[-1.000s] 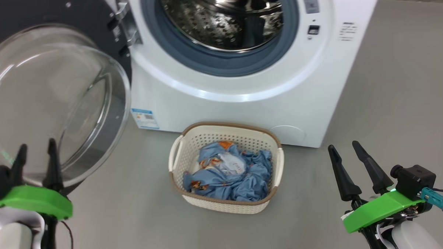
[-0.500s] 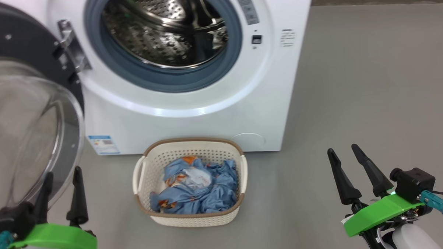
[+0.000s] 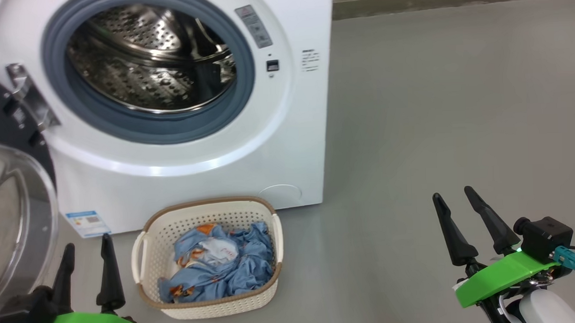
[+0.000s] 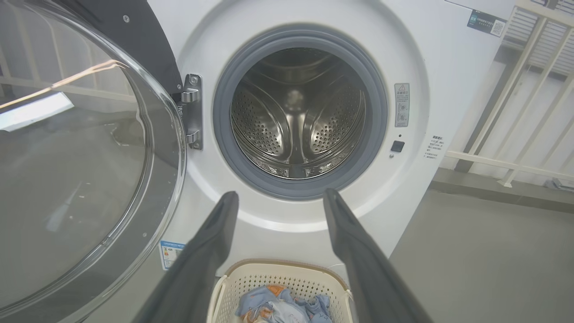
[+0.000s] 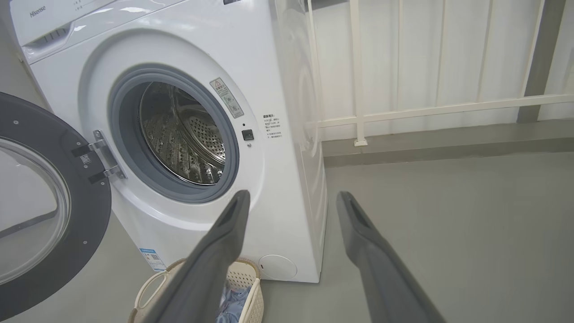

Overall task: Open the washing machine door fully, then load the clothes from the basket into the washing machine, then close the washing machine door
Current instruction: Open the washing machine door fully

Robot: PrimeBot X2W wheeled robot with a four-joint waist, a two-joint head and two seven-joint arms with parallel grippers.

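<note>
The white washing machine (image 3: 197, 174) stands with its steel drum (image 3: 145, 66) exposed. Its door (image 3: 12, 219) hangs swung out to the left, black rim and bulging glass bowl (image 4: 71, 161) facing me. On the floor in front sits the cream basket (image 3: 209, 305), and light blue bear-print clothes (image 3: 219, 269) fill its bottom. My left gripper (image 3: 87, 245) is open and empty, just left of the basket and near the door glass. My right gripper (image 3: 454, 197) is open and empty over bare floor, well right of the basket. The basket (image 5: 251, 287) is partly hidden behind a finger in the right wrist view.
Grey floor (image 3: 434, 118) stretches to the right of the machine. A white railing (image 5: 403, 110) and a low kerb run behind it. A blue label sticker (image 3: 88, 223) sits low on the machine's front.
The head camera has turned right, so machine, door and basket slid left in view. My left gripper sits lower and more to the right in the picture. My right gripper has hardly moved.
</note>
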